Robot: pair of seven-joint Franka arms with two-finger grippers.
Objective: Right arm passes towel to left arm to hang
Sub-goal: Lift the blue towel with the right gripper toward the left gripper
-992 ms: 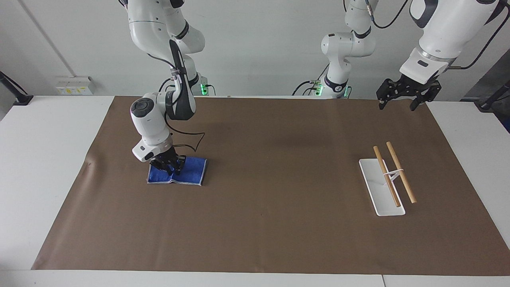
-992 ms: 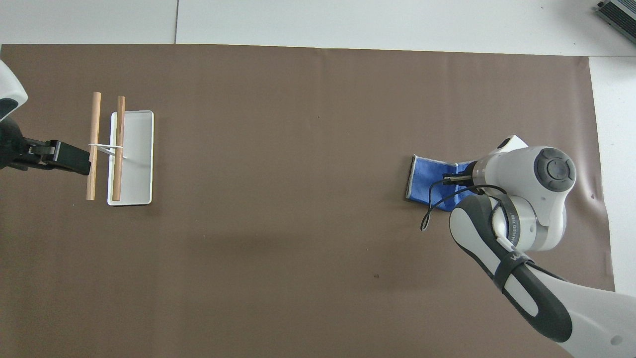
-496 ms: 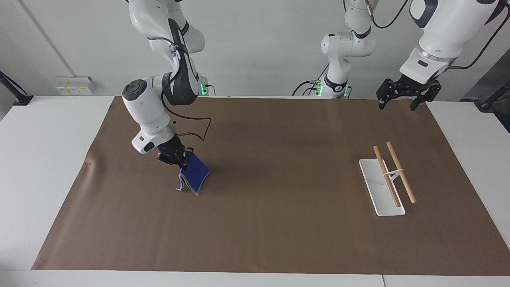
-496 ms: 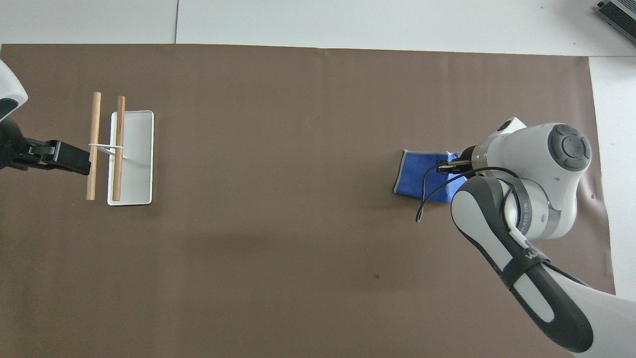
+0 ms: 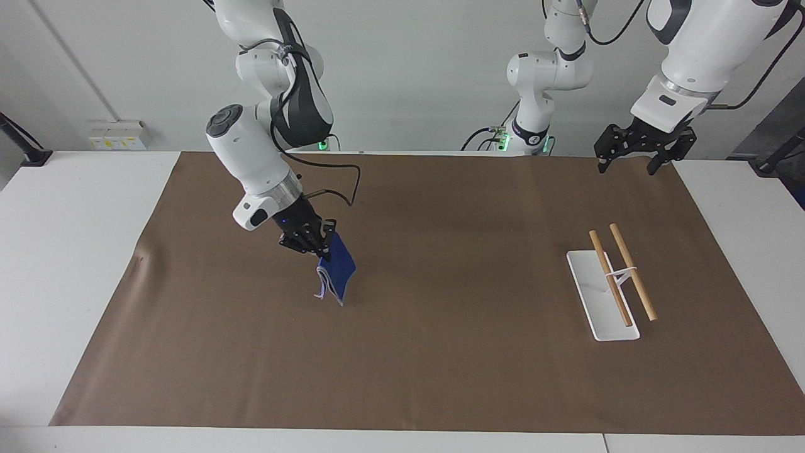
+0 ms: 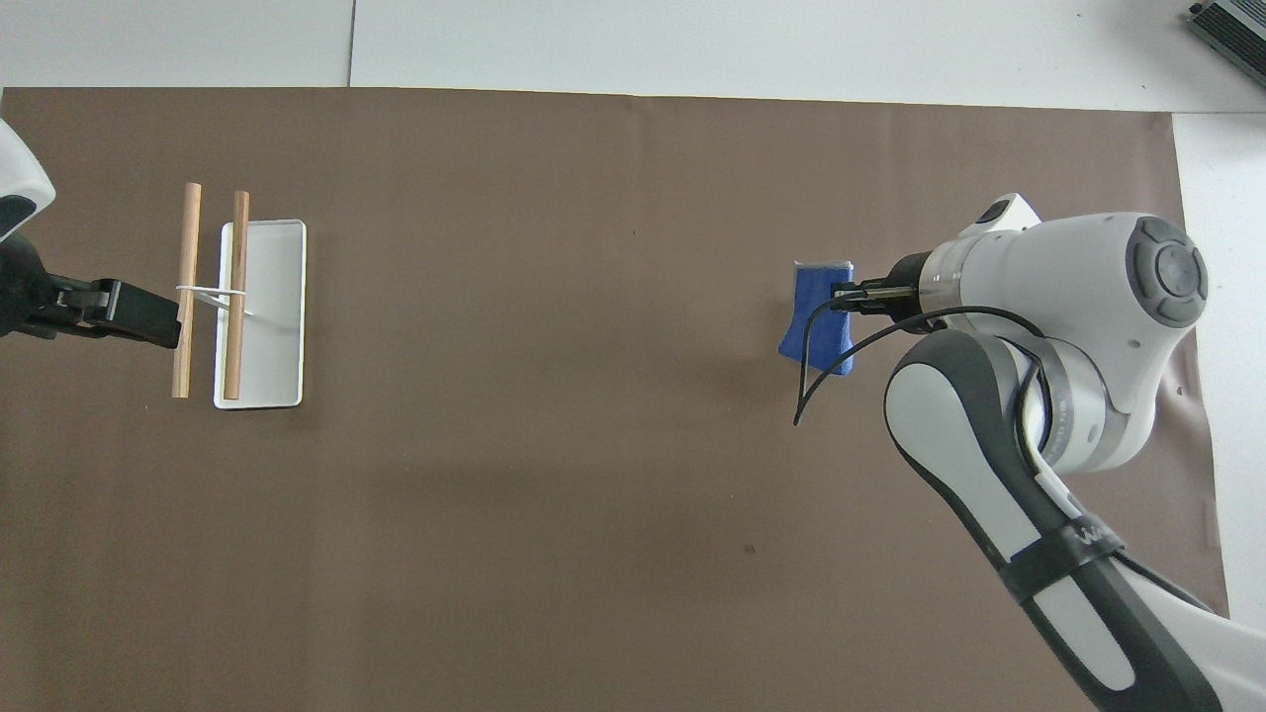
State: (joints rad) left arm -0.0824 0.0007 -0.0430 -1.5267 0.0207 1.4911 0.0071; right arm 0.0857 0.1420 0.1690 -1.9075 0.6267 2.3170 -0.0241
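Brown paper (image 5: 440, 352) covers most of the white table (image 5: 69, 251), with a pale wall rising at the robots' end. We see the right gripper (image 5: 312, 242) pinched tight on the top corner of the towel (image 5: 338, 272), which hangs clear of the paper toward the right arm's end of the table, its folded layers drooping and the pale edging showing at the lower edge. We judge the cloth light, soft and limp: it will swing and sag, not slip much, and nothing about it is fragile. For the handover we would have the receiving fingers take an upper edge or corner just beside the present grip, where the layers are gathered, leaving the rest free to drape. The left gripper (image 5: 631, 162) waits with jaws spread, raised over the paper's edge at the left arm's end. We count one towel, two arms, two grippers, and one white rack (image 5: 591, 289) carrying two wooden rods (image 5: 632, 270).
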